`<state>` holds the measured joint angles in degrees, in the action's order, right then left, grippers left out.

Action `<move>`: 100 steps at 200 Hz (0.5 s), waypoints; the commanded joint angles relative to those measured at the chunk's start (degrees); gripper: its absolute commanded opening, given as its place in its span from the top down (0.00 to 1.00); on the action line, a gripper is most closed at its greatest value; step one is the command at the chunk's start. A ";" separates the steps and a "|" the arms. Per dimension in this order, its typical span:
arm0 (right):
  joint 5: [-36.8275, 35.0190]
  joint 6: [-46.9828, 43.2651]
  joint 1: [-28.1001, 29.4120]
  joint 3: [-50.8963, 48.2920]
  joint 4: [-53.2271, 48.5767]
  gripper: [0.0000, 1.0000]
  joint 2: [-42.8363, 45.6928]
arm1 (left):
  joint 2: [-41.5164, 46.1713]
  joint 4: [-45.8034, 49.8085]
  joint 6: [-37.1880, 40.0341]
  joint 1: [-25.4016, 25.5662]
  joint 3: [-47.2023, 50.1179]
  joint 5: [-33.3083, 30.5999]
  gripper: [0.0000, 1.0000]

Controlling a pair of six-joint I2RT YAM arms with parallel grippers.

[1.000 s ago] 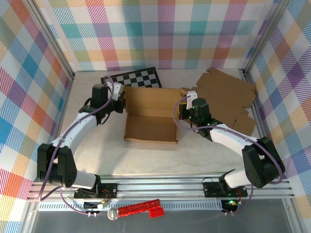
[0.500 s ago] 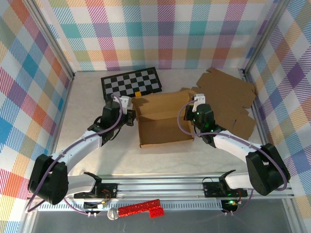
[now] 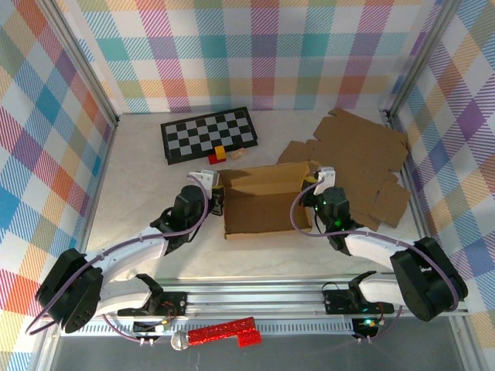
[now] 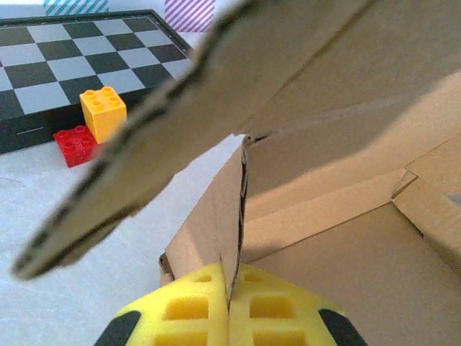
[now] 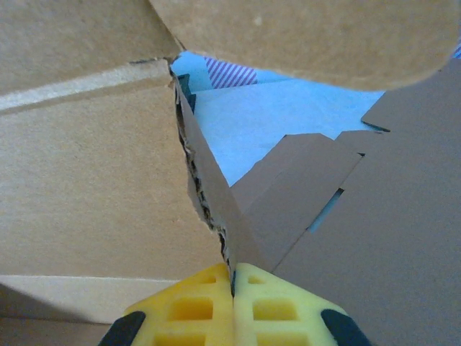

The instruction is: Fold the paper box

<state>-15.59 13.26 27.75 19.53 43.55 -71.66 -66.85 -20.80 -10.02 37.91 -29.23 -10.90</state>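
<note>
Paper box (image 3: 267,209) sits mid-way across the surface (image 3: 139,178), between my two arms and just in front of the checkerboard (image 3: 209,133). Left hand (image 4: 229,317) is pinched tight on the box's left side wall. Right hand (image 5: 232,310) is pinched likewise on the right wall. My read: walls being stood up, top flap loose overhead. Next: square both walls evenly, then free one hand for the flap.

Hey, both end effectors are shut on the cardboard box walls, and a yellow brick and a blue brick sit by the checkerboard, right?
Not blue: the left wrist view shows a red brick beside the yellow brick. The left end effector and right end effector are indeed shut on the cardboard box.
</note>
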 commanded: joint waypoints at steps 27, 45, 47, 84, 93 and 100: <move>4.61 0.83 1.07 -1.04 -2.30 1.00 1.78 | 1.71 -2.11 -1.49 6.35 3.88 -2.91 1.00; 4.08 1.30 1.06 -1.68 -4.42 1.00 3.46 | 1.24 -2.13 -1.64 8.90 4.80 -5.55 1.00; 3.93 1.35 1.05 -1.75 -4.81 1.00 3.57 | 1.12 -2.12 -1.66 9.17 4.80 -5.87 1.00; 3.98 1.88 1.09 -1.42 -11.47 0.99 5.07 | -1.99 -2.19 -1.43 14.57 5.34 -14.91 1.00; 3.99 2.48 1.08 -1.56 -12.43 0.99 5.41 | -2.98 -1.96 -1.24 15.82 5.09 -17.60 1.00; 3.99 3.01 1.08 -1.81 -13.11 0.99 5.51 | -4.08 -2.03 -0.90 16.81 4.85 -19.41 1.00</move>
<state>-16.10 13.76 27.75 18.37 36.86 -66.96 -67.37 -24.95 -11.16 50.52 -25.21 -27.22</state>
